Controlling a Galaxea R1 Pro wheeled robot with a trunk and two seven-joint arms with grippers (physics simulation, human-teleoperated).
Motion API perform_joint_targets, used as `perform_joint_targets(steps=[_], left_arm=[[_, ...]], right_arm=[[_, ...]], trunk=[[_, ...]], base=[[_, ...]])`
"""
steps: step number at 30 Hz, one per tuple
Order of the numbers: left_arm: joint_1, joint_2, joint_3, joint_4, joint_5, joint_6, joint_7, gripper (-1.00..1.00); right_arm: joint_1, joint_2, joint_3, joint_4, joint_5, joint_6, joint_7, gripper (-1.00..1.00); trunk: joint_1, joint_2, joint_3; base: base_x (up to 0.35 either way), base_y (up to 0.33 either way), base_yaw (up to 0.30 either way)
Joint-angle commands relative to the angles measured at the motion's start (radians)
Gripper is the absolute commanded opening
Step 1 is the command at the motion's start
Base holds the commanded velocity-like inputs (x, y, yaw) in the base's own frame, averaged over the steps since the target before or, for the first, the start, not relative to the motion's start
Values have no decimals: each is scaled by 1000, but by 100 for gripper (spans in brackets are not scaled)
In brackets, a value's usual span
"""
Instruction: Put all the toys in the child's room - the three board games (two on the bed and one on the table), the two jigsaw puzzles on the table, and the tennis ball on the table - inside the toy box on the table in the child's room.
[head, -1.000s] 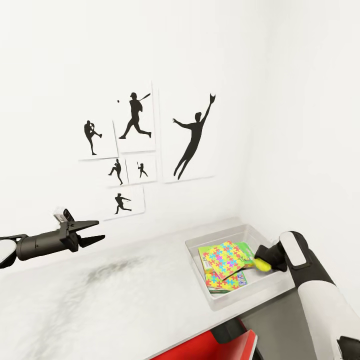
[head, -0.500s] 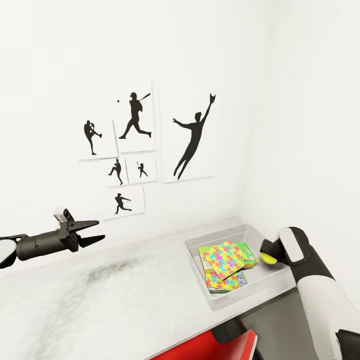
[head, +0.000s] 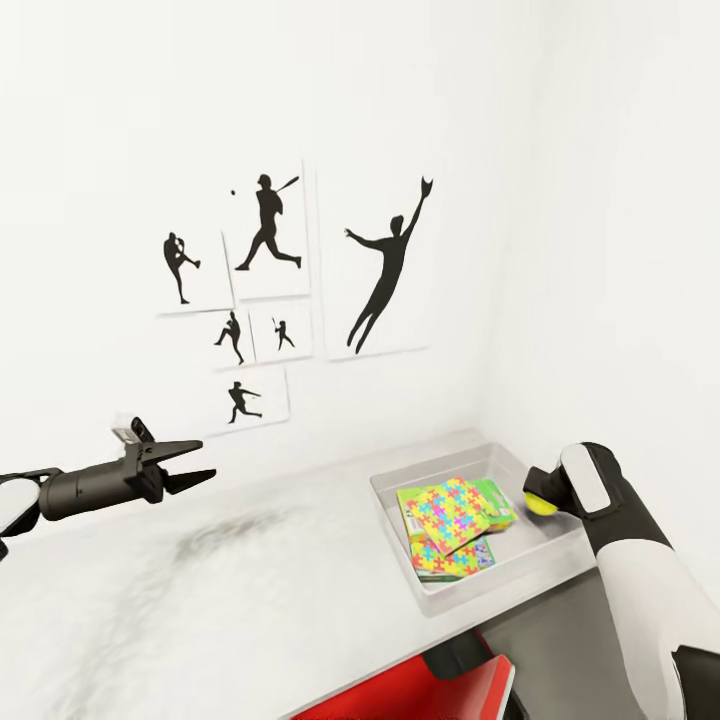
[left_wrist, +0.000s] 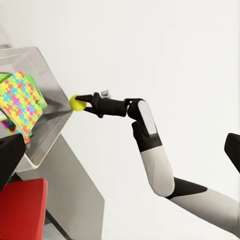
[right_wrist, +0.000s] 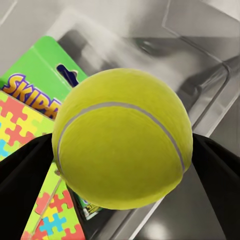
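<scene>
Toys are nearly all boxed, I'd say; the last drop is in hand. Far left, the left gripper hovers over the bench, jaws parted and empty. Further right the toy box sits by the corner, holding puzzles atop a green Skip-Bo box. At its right rim the right gripper pinches the ball. Next: ease leftward over the tray, then release.

The head camera looked down across the pale grey desk toward the white corner. The left wrist camera faced sideways from afar at the shallow grey toy box; the right wrist camera hung close above it.
</scene>
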Motion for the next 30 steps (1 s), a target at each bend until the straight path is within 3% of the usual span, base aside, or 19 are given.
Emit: perform_joint_targets(steps=[1,7,25,28,30], left_arm=[[-2,-1,-3,-1,-1,2,-6,100],[-2,-24,-18,-47,-1,2,-6,100],[-2,-26,-20,-52,-1,2,-6,100],[-2,-26,-21,-52,-1,2,-6,100],[-2,-26,-21,-52,-1,2,-6,100]], right_arm=[[-1,0,0,-1,-11,2,-10,-100],[-1,0,0,-1,-10,-1,-11,-100],[-36,-1,0,-4,-7,-46,-11,-100],[-53,-2,2,-4,8,-49,-12,-100],[-61,-1,5,-3,47,-50,-12,-100]], trunk=[[1,-3,-4],[1,-3,-14],[1,-3,-43],[1,-3,-48],[1,-3,-51]], base=[[0,0,0],[0,0,0],[0,0,0],[0,0,0],[0,0,0]])
